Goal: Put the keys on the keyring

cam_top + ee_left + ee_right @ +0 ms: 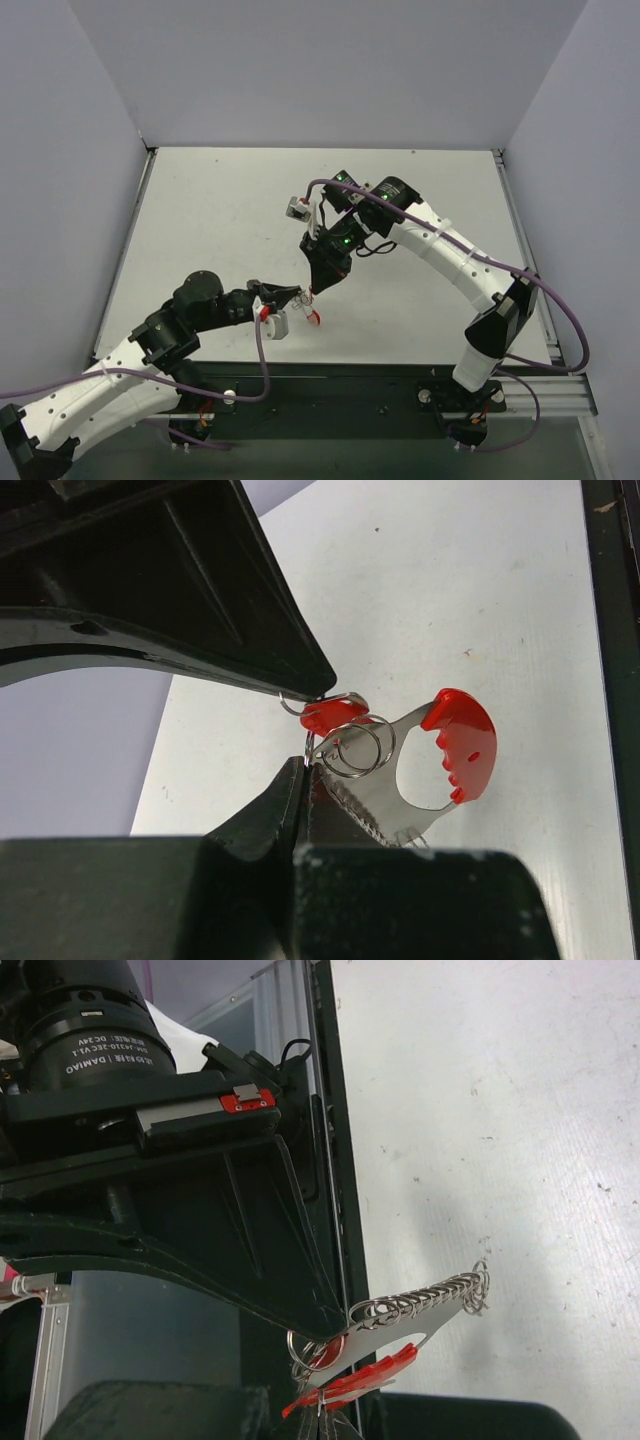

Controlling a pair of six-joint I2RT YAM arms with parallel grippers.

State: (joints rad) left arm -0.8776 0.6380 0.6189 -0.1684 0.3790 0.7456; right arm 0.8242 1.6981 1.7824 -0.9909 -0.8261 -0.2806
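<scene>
The keyring hangs well above the table between both grippers: a bright red arc (462,742) joined to a silver band (385,795) with a toothed edge and small silver rings (355,745). My left gripper (305,765) is shut on a thin ring at the band's near end. My right gripper (322,692) comes in from above, shut on a thin wire loop beside a small red tag (333,715). I cannot pick out the keys' blades. In the right wrist view the band (440,1305) shows edge-on with its rings in a row, and my right gripper (325,1422) pinches a wire under the red part (365,1380). From above, both grippers (298,298) (314,289) meet at the silver rings.
The grippers work close to the table's front edge, where a black rail (340,375) runs along it. That rail also shows at the right of the left wrist view (612,680). White walls close in the table at the back and sides.
</scene>
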